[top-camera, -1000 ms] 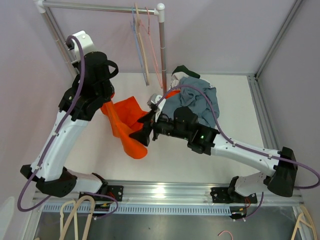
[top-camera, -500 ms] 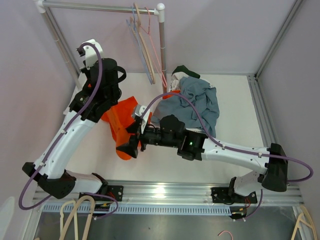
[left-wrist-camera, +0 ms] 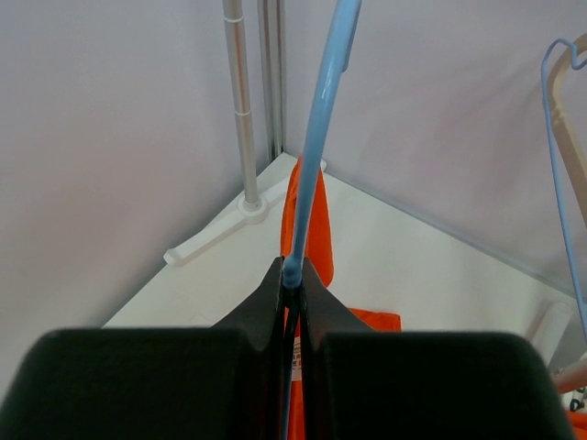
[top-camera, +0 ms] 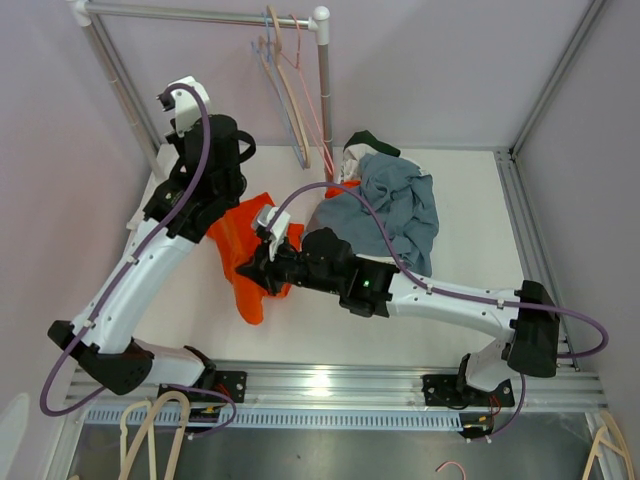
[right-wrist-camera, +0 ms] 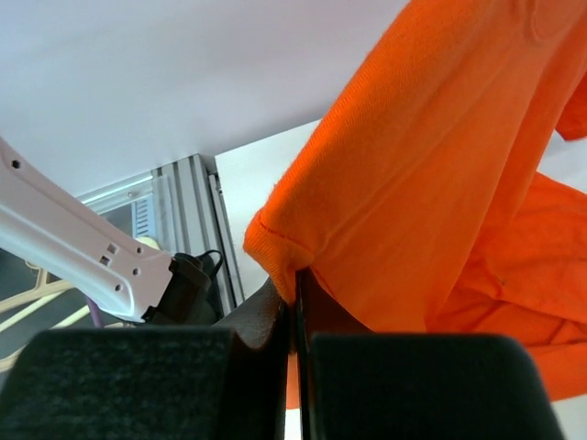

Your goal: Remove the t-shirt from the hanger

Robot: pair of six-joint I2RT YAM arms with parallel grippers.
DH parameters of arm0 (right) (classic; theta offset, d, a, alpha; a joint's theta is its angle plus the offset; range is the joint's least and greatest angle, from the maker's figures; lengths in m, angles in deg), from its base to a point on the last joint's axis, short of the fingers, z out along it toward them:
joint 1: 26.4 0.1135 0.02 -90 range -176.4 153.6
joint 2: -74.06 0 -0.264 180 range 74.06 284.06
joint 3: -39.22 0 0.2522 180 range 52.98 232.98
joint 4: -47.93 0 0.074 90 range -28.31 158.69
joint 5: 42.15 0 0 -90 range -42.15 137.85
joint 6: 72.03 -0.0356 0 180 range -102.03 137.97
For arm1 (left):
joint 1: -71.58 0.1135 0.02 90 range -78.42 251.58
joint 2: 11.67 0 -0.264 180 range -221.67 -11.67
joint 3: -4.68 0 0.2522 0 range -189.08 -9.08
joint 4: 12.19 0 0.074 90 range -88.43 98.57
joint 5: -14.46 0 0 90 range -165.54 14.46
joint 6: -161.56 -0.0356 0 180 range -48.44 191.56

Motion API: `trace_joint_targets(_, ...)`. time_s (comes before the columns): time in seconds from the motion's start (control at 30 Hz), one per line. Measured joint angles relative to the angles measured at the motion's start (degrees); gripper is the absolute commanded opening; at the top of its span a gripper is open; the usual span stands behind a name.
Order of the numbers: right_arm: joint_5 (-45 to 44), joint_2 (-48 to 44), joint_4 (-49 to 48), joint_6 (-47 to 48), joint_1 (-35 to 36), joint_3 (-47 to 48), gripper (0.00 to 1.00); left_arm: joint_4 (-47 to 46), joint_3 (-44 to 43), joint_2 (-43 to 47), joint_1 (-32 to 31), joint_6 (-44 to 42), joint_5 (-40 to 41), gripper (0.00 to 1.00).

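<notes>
An orange t-shirt point(top-camera: 243, 252) hangs from a blue hanger point(left-wrist-camera: 316, 137) over the left half of the table. My left gripper point(left-wrist-camera: 293, 275) is shut on the hanger's thin blue wire, with the orange cloth point(left-wrist-camera: 317, 234) hanging just beyond its tips. In the top view the left gripper point(top-camera: 190, 138) sits at the shirt's upper edge, its fingers hidden under the wrist. My right gripper point(top-camera: 262, 270) reaches in from the right and is shut on the t-shirt's ribbed hem point(right-wrist-camera: 284, 243). The rest of the shirt point(right-wrist-camera: 431, 165) spreads above and to the right of it.
A pile of grey-blue and dark clothes point(top-camera: 392, 203) lies at the table's back right. A clothes rack point(top-camera: 323, 95) with several hangers point(top-camera: 287, 95) stands at the back. More wooden hangers point(top-camera: 150, 430) lie below the front rail. The rack's foot point(left-wrist-camera: 240, 215) stands near the left wall.
My right gripper has travelled left across the shirt and shut on its hem. The left arm has come down a little with the hanger, and the shirt hangs narrower.
</notes>
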Motion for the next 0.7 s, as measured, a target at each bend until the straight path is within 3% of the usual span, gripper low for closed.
trace_joint_targets(0.2, -3.06, -2.56, 3.02, 0.04, 0.44, -1.07, 0.0, -4.26, 0.35, -1.18, 0.98, -2.56, -0.33, 0.01)
trace_joint_targets(0.43, -10.03, -17.09, 6.19, -1.55, 3.8, -11.17, 0.0, -6.67, 0.22, -6.45, 4.83, -3.8, -2.08, 0.01)
trace_joint_targets(0.57, -14.47, -22.51, 3.08, -5.11, 5.44, -18.71, 0.0, -6.19, -1.66, -10.45, 5.38, -5.33, -3.17, 0.01)
trace_joint_targets(0.7, -17.73, -21.59, -2.08, -9.31, 5.68, -24.98, 0.0, -4.63, -5.2, -13.42, 5.31, -7.02, -3.91, 0.01)
